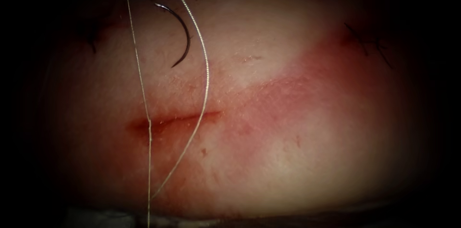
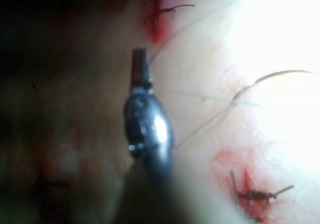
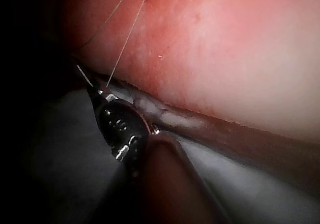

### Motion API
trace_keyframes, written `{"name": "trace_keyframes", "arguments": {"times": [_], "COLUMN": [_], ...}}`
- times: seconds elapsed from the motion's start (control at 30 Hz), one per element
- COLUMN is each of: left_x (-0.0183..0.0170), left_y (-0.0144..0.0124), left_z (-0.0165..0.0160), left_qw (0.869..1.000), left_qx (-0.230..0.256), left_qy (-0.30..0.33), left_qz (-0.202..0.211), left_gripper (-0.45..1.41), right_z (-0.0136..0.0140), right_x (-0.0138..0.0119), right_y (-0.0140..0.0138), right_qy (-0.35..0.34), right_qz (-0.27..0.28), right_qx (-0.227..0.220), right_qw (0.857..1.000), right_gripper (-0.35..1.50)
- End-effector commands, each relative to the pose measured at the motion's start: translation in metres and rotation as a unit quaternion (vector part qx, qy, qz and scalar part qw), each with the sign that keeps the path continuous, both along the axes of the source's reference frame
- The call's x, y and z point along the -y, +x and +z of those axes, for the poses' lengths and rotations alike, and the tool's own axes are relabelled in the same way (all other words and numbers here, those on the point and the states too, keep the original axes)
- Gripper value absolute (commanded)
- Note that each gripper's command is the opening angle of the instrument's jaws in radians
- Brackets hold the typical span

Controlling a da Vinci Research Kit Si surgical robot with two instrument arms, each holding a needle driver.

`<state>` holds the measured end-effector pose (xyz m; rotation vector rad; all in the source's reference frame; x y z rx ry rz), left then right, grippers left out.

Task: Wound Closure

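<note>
A: Take the endoscope view first. Where's the needle?

B: The needle (image 1: 178, 33) lies free on the tissue (image 1: 297, 161), on the far side of the cut (image 1: 175, 121), its whole curve visible and out of the tissue. The thread (image 1: 204, 60) runs in two strands from the far edge across the cut to the near edge (they meet near the bottom).

A: And my left wrist view?

B: My left tool (image 2: 140, 64) hangs over the tissue with jaws together, holding the thread. The needle (image 2: 270, 79) lies well apart from it, with thread (image 2: 200, 129) trailing between. Dark stitched knots (image 2: 255, 194) sit in red fluid (image 2: 225, 156) nearby.

A: Right wrist view?

B: My right tool (image 3: 90, 84) sits at the tissue's near edge, jaws clamped on the thread (image 3: 125, 44), which rises taut across the tissue (image 3: 240, 49).
</note>
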<state>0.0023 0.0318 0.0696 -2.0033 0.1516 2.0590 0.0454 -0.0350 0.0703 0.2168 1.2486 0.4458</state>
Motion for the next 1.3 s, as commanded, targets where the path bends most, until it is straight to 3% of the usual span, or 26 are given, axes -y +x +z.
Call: {"name": "trace_keyframes", "arguments": {"times": [0.03,0.5,0.67,0.7,0.73,0.8,0.9,1.1,1.3], "left_x": [-0.0003,-0.0005,0.0014,0.0018,0.0028,0.0042,0.0052,0.0078,0.0122], "left_y": [-0.0007,-0.0013,-0.0015,-0.0015,-0.0013,-0.0007,0.0,0.0031,0.005], "left_z": [0.0008,0.001,0.0008,0.0007,0.0004,-0.0004,-0.0014,-0.0058,-0.0108], "left_qw": [1.0,1.0,1.0,1.0,1.0,1.0,1.0,0.999,0.997], "left_qx": [0.0,-0.005,0.002,0.003,0.008,0.014,0.019,0.037,0.062], "left_qy": [-0.001,-0.004,-0.008,-0.009,-0.009,-0.008,-0.004,0.003,0.005], "left_qz": [-0.001,-0.006,0.002,0.004,0.009,0.016,0.023,0.034,0.041], "left_gripper": [-0.45,-0.45,-0.45,-0.45,-0.45,-0.45,-0.45,-0.45,-0.45], "right_z": [0.0001,0.0008,0.0018,0.0018,0.0017,0.0015,0.0007,-0.0018,-0.0055], "right_x": [0.0019,0.0031,0.0017,0.0014,0.0011,0.0008,0.0008,0.0015,-0.0039], "right_y": [0.0007,0.0003,0.001,0.0009,0.0008,0.0006,-0.0005,-0.0062,-0.0103], "right_qy": [0.007,0.023,0.039,0.039,0.038,0.035,0.039,0.085,0.074], "right_qz": [-0.004,-0.013,0.0,0.002,0.007,0.024,0.018,-0.1,-0.137], "right_qx": [0.001,0.013,0.007,0.005,0.007,0.017,0.017,0.04,0.049], "right_qw": [1.0,1.0,0.999,0.999,0.999,0.999,0.999,0.991,0.987], "right_gripper": [-0.35,-0.35,-0.35,-0.08,0.79,1.36,1.46,1.48,1.4]}}
